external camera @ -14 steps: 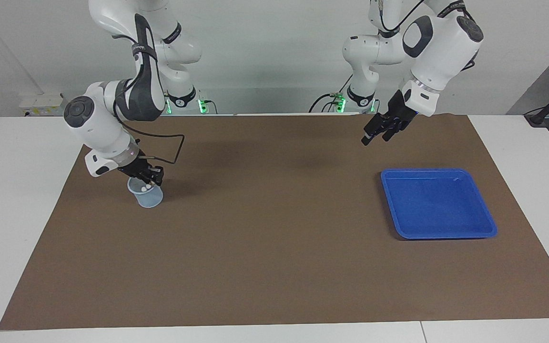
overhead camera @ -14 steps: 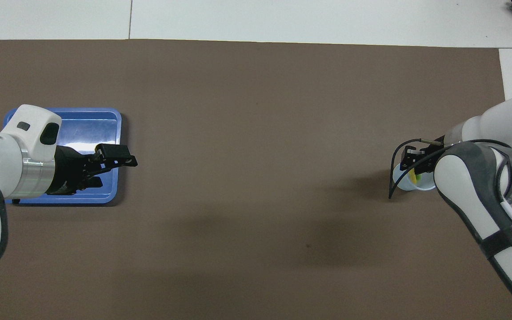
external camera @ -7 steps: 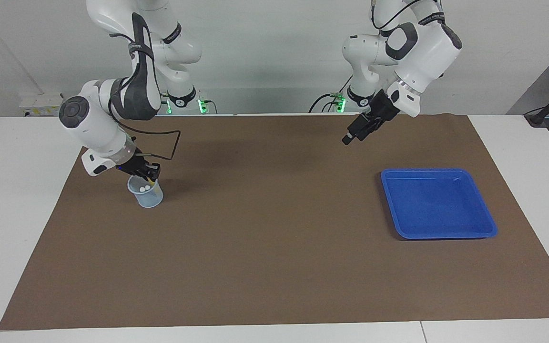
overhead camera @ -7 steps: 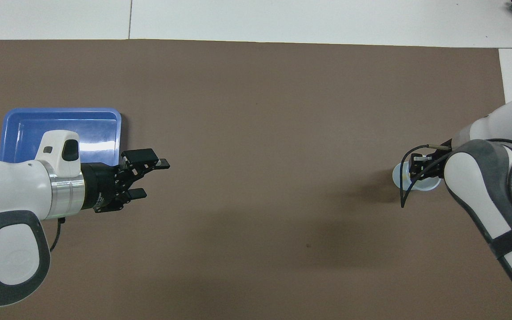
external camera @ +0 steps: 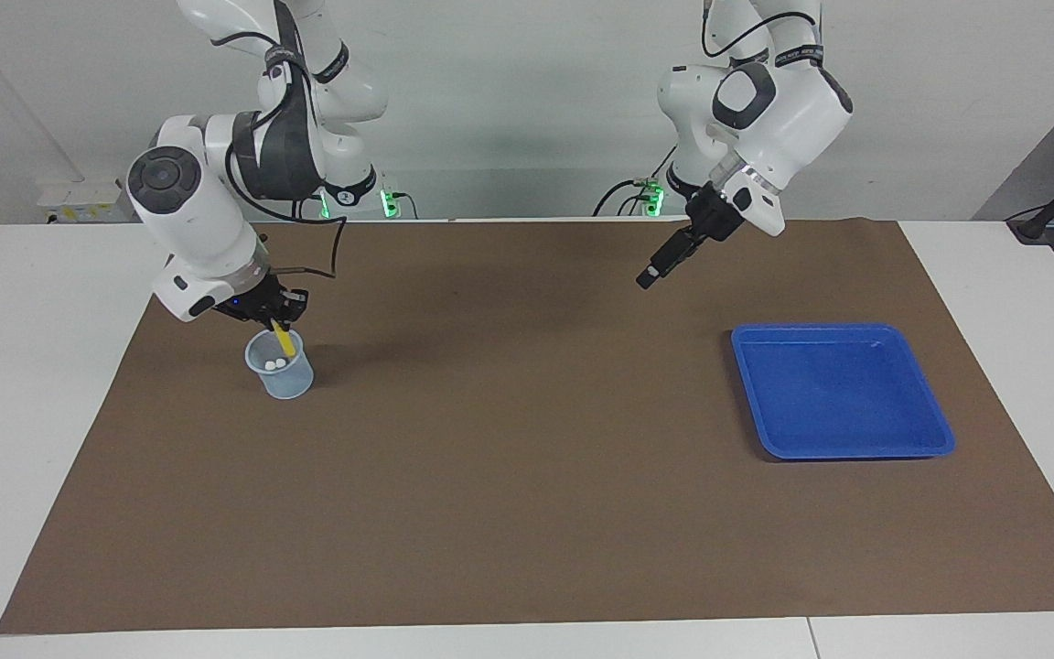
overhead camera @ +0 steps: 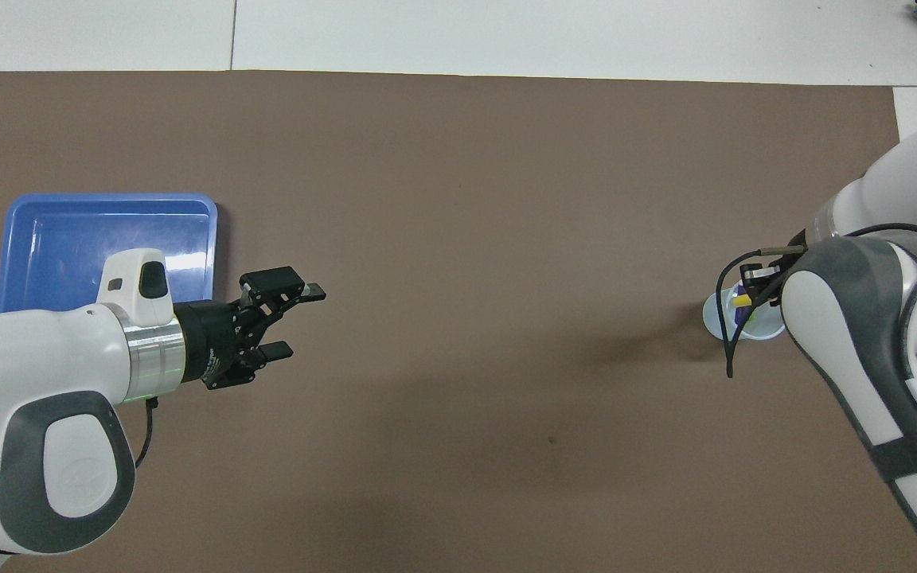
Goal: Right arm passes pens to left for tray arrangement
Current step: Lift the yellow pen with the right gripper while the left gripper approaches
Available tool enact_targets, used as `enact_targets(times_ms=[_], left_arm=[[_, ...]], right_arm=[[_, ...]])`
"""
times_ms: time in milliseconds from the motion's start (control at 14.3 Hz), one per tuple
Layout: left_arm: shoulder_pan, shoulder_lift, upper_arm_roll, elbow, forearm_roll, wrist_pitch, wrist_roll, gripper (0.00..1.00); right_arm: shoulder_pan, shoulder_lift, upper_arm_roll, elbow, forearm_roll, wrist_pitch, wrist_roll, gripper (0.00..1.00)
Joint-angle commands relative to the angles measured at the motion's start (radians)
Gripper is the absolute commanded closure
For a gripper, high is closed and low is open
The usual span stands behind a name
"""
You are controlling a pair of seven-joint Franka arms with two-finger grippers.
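Observation:
My right gripper (external camera: 276,320) is shut on the top of the yellow pen (external camera: 285,342) and holds it upright, its lower part still inside the pale cup (external camera: 285,375). Two whitish pen ends (external camera: 275,364) show in the cup. In the overhead view the right gripper (overhead camera: 753,280) is over the cup (overhead camera: 713,320), with the yellow pen (overhead camera: 739,302) below it. The blue tray (external camera: 856,451) lies at the left arm's end, nothing in it. My left gripper (external camera: 650,275) is open in the air, beside the tray (overhead camera: 68,239) in the overhead view (overhead camera: 297,321).
A brown mat (external camera: 527,476) covers most of the white table (external camera: 24,384). The right arm's black cable (external camera: 337,245) loops beside its wrist above the cup.
My right gripper has risen, drawing the yellow pen partly up out of the cup. My left gripper has swung off the tray toward the middle of the mat.

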Motion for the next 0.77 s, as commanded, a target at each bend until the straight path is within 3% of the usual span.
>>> enact_targets(times_ms=[0,351,701], left_arm=[[-0.011,-0.018,0.013,-0.015,-0.017,0.011,-0.010,0.00],[-0.005,-0.004,0.014,0.004,-0.017,0.011,-0.011,0.00],[-0.002,-0.002,0.013,0.013,-0.017,0.013,-0.014,0.00]], right_arm=[[0.015,-0.013,0.013,0.063,0.019,-0.056,-0.032,1.00],[0.015,-0.039,0.034,0.112,0.245,-0.059,-0.020,1.00],[0.084,-0.036,0.079,0.110,0.402,0.062,0.214,1.00]])
